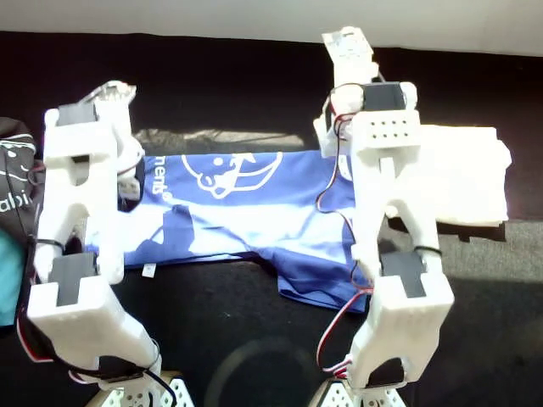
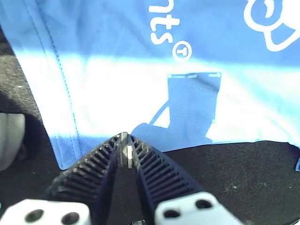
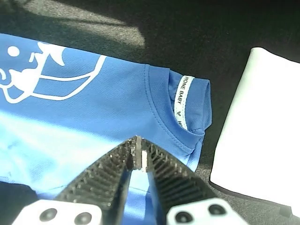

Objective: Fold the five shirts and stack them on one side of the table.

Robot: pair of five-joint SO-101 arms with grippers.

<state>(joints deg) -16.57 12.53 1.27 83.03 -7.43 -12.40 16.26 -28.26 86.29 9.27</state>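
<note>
A blue shirt (image 1: 246, 203) with a white print lies flat across the middle of the black table (image 1: 237, 80), its collar end toward the right. My left gripper (image 2: 126, 140) is shut, its tips just over the shirt's left hem (image 2: 70, 140) near the front edge. My right gripper (image 3: 138, 143) is shut too, hovering above the blue shirt (image 3: 93, 108) close to the collar with its white label (image 3: 183, 101). I see no cloth pinched between either pair of fingers. A folded white shirt (image 1: 462, 174) lies at the right, beside the collar.
A pile of dark and teal shirts (image 1: 13, 170) sits at the table's left edge. The white folded shirt (image 3: 262, 140) lies a short way from the right gripper. Bare black tabletop runs along the back and in front between the two arm bases.
</note>
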